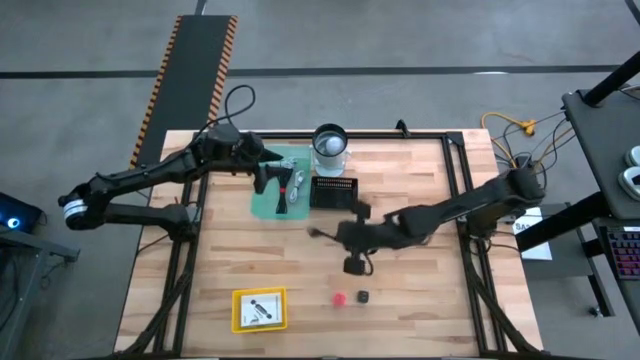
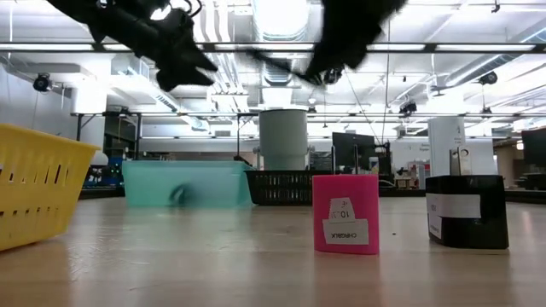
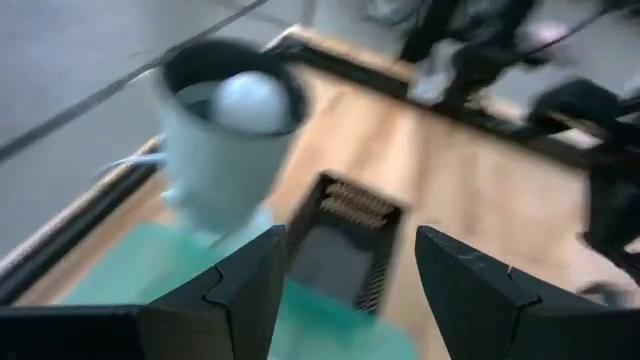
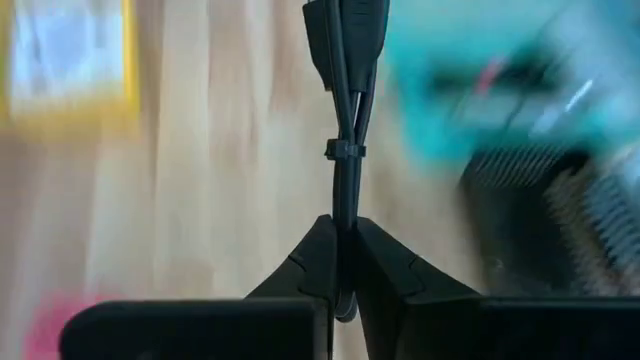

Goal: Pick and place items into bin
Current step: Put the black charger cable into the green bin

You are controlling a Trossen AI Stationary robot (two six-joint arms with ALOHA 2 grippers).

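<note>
Black bundled tie-wrapped cable (image 4: 344, 150) pinched in closed right gripper (image 4: 343, 262); carry level to teal plastic bin (image 1: 279, 187) ahead, release low. Left gripper (image 3: 345, 272) empty, fingers apart, over bin.

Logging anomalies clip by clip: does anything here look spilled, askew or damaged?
Nothing stands out. The right gripper is shut on a bundled black cable above the table's middle; the left gripper is open over the teal bin. The red item and black cube sit loose on the table, not yet binned.
</note>
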